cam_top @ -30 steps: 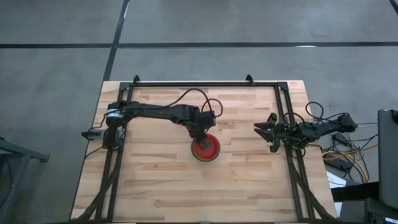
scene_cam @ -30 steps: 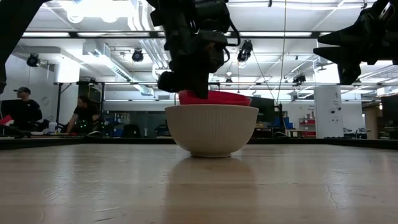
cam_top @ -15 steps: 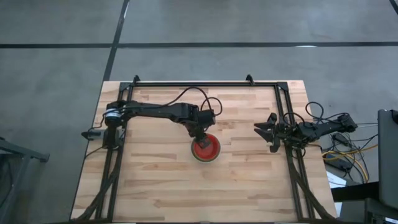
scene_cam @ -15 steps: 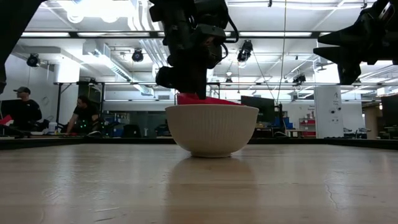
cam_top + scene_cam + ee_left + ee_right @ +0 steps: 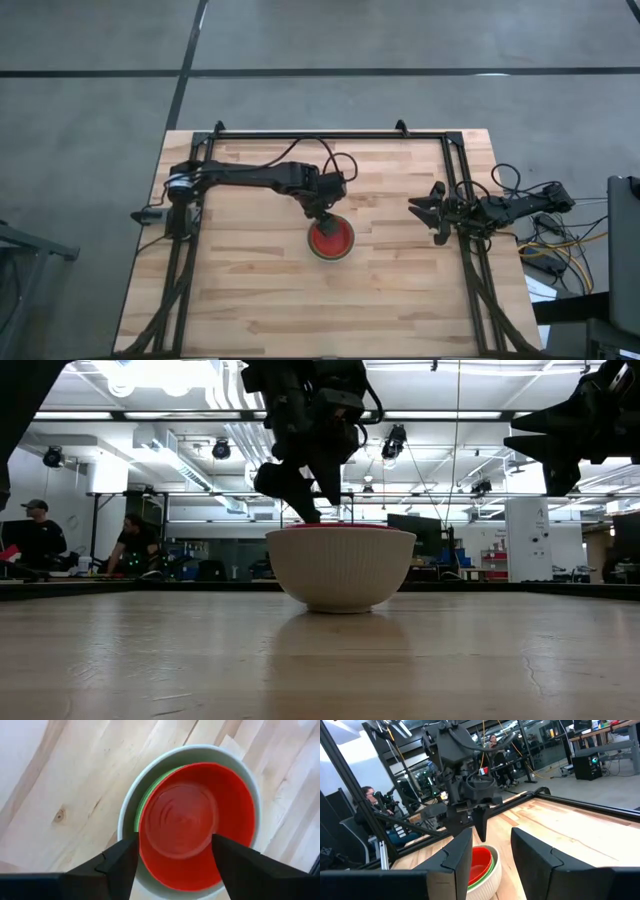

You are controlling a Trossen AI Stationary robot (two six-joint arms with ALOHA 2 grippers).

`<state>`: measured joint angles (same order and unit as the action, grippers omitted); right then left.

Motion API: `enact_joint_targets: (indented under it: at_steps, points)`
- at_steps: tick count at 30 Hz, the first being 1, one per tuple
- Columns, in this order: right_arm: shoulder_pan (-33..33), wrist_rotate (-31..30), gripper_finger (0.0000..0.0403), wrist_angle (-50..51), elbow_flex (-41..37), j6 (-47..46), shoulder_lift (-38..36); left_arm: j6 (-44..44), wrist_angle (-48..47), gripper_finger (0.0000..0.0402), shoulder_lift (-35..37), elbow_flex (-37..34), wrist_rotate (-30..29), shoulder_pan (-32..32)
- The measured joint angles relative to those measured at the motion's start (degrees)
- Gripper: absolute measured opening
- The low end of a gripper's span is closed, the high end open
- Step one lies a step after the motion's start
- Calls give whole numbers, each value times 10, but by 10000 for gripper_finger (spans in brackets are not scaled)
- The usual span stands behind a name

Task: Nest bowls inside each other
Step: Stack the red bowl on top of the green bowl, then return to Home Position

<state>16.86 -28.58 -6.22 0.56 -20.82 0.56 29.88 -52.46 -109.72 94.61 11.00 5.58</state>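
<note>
Nesting state: small round red plastic bowl [image 5: 192,822] sits inside a bright green bowl [image 5: 138,815] within the larger off-white ribbed bowl [image 5: 340,567] at mid-tabletop [image 5: 250,290]. Left gripper [image 5: 308,488] hangs directly above, jaws open and empty; earlier they gripped the red rim. Right gripper [image 5: 428,212] waits well apart, open.

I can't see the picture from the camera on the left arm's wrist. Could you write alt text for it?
A red bowl sits nested inside a green bowl, itself inside an off-white bowl, on a light wooden table. The left gripper hangs above them, fingers open, holding nothing.
</note>
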Motion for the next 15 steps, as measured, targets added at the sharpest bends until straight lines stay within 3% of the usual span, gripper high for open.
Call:
enact_joint_targets:
  at_steps: [7, 15]
  points:
    - [0, 0, 132, 0, 0, 0, 0, -40, 5, 250, 33, 6, -19, 1]
    - [0, 0, 132, 0, 0, 0, 0, -76, 63, 248, 102, 7, -85, -18]
